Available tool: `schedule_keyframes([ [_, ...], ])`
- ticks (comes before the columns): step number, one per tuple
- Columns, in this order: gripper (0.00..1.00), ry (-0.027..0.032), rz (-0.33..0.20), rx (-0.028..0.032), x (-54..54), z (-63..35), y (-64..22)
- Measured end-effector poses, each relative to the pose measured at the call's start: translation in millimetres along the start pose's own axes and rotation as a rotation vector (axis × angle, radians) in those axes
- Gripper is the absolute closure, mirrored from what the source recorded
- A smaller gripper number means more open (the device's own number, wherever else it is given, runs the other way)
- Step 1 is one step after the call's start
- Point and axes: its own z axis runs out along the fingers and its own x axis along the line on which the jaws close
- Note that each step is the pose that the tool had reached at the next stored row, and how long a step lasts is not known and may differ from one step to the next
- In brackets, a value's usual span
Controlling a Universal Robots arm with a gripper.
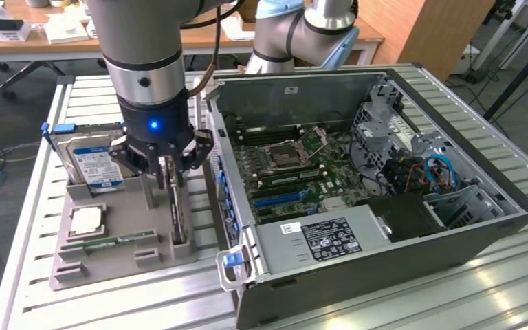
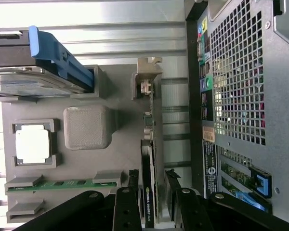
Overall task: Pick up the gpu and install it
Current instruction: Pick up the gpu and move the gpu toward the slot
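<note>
Exterior view showed the gripper (image 1: 168, 180) down over the grey fixture tray (image 1: 154, 260). Its claw was spread, with one finger on each side of the gpu (image 1: 178, 218). The card stood on edge in a slot of that tray, on the side nearest the computer case (image 1: 484, 227). In the wrist view a sliver of space lay between each finger and the card, so I judged that nothing was pinched and the card was not yet lifted. As for progress, the approach looked done; the grasp, the lift, the carry and the seating in the case were all left. Inside the open case the motherboard (image 1: 287, 161) lay bare, and its blue expansion slot (image 1: 278, 199) held no card.

White lettering ran along the card's dark upper edge in the wrist view and seemed to read NVIDIA QUADRO, with more after it too small to tell. The hard drive (image 1: 94, 165) in the same tray carried a blue and white label, and the power supply label (image 1: 330, 237) in the case was dark with white print; neither could be read
</note>
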Motion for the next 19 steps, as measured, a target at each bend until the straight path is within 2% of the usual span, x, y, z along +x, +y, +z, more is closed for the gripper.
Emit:
schedule_keyframes([
  [16, 0.64, 0.0000, 0.000, 0.0000, 0.0, 0.1, 0.0],
  [17, 0.57, 0.0001, 0.000, 0.0000, 0.0, 0.1, 0.0],
  [19, 0.57, -0.0001, 0.000, -0.0001, 0.0, 0.5, 0.0],
])
